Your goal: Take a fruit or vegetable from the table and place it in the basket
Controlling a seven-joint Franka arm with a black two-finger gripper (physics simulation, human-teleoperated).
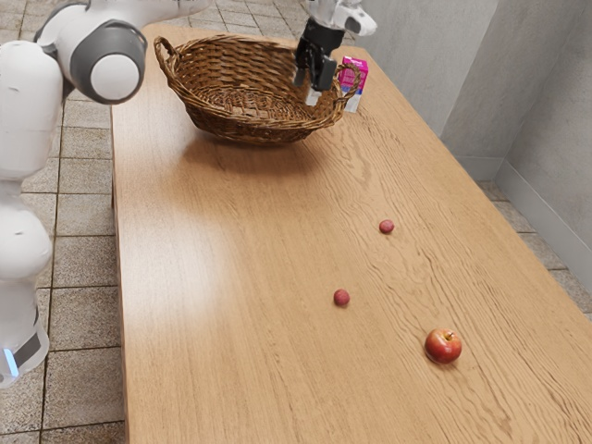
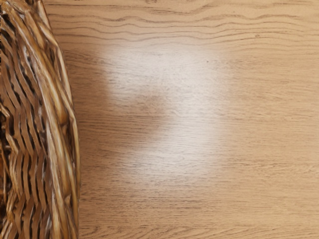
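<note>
The gripper (image 1: 316, 74) is positioned near the basket (image 1: 245, 129), at its end toward the exterior view's right; its opening and any contact cannot be determined. The apple (image 1: 443, 347) rests on the table (image 1: 231, 370), well apart from the basket, near a small red fruit (image 1: 341, 298).

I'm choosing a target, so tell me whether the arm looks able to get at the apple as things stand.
Probably yes: the apple sits in the open on the table, with nothing crowding or covering it, though the gripper would first have to travel across from the basket.
</note>
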